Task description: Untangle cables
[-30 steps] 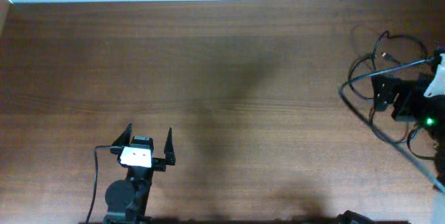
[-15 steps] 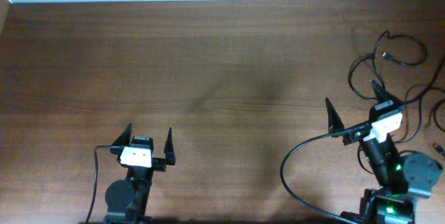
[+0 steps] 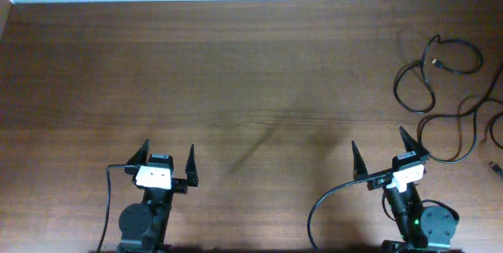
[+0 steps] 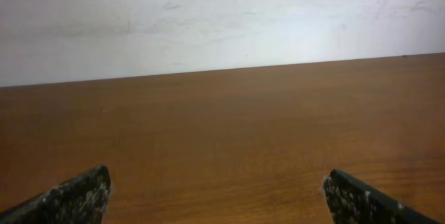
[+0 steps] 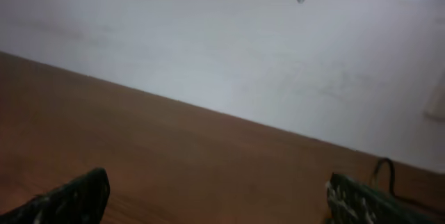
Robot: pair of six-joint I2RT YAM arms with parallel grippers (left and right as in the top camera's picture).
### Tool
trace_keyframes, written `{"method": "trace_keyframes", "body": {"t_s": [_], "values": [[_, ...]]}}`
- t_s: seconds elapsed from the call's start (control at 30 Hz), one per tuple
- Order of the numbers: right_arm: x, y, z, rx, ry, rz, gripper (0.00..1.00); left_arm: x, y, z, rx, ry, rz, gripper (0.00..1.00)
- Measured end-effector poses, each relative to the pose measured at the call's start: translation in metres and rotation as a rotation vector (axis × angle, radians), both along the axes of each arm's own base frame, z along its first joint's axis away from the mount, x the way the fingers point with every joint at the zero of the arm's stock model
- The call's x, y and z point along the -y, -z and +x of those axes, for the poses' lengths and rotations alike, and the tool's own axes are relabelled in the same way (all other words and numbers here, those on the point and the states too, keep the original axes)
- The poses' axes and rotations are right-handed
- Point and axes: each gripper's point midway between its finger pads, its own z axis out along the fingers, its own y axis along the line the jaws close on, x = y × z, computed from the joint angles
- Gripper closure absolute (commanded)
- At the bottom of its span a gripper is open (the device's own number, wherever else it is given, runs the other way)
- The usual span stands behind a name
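The cables (image 3: 428,80) lie on the wooden table at the far right as loose black loops. One loop with a small plug end (image 3: 441,65) sits near the back. Another strand (image 3: 464,131) curves toward the right edge, where a further plug (image 3: 494,166) shows. My right gripper (image 3: 380,154) is open and empty near the front edge, left of the cables and apart from them. A bit of cable (image 5: 384,170) shows at the right of the right wrist view. My left gripper (image 3: 167,159) is open and empty at the front left, far from the cables.
A white wall (image 4: 222,22) borders the table's far edge. The right arm's own thick black wire (image 3: 326,198) loops to the left of its base. The wooden table (image 3: 236,88) stretches between the two arms.
My right arm has pulled back from the cable pile at the far right toward the front edge and is still moving, its gripper open. The cables lie spread out where it left them. The left arm has not moved.
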Motion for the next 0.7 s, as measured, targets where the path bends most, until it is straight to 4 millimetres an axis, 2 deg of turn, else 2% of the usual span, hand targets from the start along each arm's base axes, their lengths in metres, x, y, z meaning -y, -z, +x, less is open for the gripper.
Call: {"method": "trace_keyframes", "body": {"t_s": [0.07,0.2,0.3,0.5,0.7], "values": [[0.004,0.000,-0.001,-0.002,0.039,0.018,0.01,0.000,0.000,0.000,0.000,0.000,0.000,0.01],[0.025,0.033,0.003,-0.163,0.172,0.165,0.01,0.000,0.000,0.000,-0.001,0.000,0.000,0.01],[0.035,0.038,0.003,-0.184,0.229,0.212,0.01,0.000,0.000,0.000,-0.001,0.000,0.000,0.01],[0.022,0.040,0.003,-0.197,0.203,0.217,0.01,0.000,0.000,0.000,0.000,0.000,0.000,0.01],[0.022,0.041,0.003,-0.193,0.202,0.181,0.01,0.000,0.000,0.000,0.000,0.000,0.000,0.01]]}}
